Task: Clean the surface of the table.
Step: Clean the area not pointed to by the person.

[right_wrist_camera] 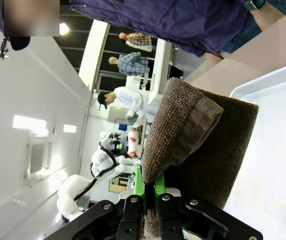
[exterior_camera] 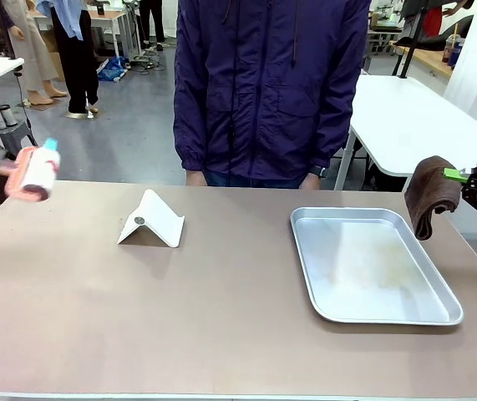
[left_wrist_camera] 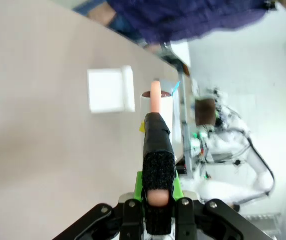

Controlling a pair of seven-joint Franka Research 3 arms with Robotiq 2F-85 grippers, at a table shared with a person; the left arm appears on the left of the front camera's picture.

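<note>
table [exterior_camera: 180, 326] spans the foreground before the person. left gripper [left_wrist_camera: 158, 190] fully clamped on a roller [exterior_camera: 38, 171] handle at its far left corner. right gripper [right_wrist_camera: 149, 190] clamped on a brown cloth [exterior_camera: 432, 192] just right of the tray [exterior_camera: 363, 267]

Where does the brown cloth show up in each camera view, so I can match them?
Front view: cloth at the right edge, hanging from the right gripper, near the tray's far right corner.
Left wrist view: cloth small and far off, right of centre.
Right wrist view: cloth large in the centre, clamped in the gripper.
Shared landmark: the person's purple jacket.
</note>
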